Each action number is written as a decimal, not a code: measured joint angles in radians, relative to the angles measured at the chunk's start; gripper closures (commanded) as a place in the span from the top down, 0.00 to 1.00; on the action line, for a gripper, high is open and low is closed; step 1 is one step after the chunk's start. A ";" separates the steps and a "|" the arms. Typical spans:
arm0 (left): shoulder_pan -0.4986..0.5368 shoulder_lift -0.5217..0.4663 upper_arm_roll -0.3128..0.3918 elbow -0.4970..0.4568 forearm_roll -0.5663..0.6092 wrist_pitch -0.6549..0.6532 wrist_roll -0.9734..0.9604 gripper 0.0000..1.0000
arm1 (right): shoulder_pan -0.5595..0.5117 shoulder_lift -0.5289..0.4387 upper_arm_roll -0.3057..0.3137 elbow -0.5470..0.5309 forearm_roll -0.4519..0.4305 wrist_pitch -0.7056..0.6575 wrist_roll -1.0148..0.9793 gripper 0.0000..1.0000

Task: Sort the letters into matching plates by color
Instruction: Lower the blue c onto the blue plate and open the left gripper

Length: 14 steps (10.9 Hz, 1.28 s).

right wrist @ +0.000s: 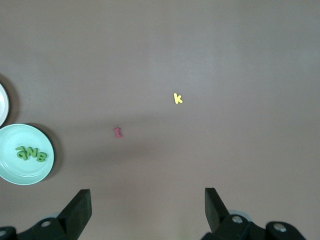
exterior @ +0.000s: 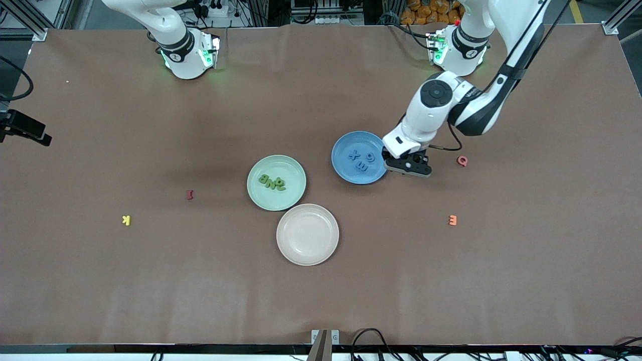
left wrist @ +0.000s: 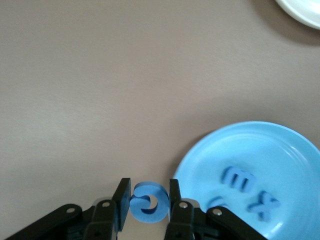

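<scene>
Left end effector (left wrist: 146,202) half-hides its blue letter (left wrist: 148,201).

Even overhead light, soft shadows, sharp focus, no glare.

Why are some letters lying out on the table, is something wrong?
Nothing looks spilled or broken. The yellow K, dark red letter, pink Q and orange E lie loose on the table, matching neither the green plate nor the blue plate. The beige-pink plate is empty.
</scene>
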 measured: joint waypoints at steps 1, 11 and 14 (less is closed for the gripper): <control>-0.023 0.000 -0.002 0.002 0.000 -0.002 -0.017 0.00 | 0.005 -0.003 0.003 -0.004 0.000 0.004 0.012 1.00; -0.254 0.081 -0.004 0.102 0.000 -0.099 -0.275 0.92 | 0.011 -0.003 0.004 -0.031 0.000 0.022 0.021 1.00; -0.253 0.112 0.001 0.124 0.000 -0.099 -0.349 1.00 | 0.011 -0.003 0.004 -0.050 0.000 0.040 0.027 1.00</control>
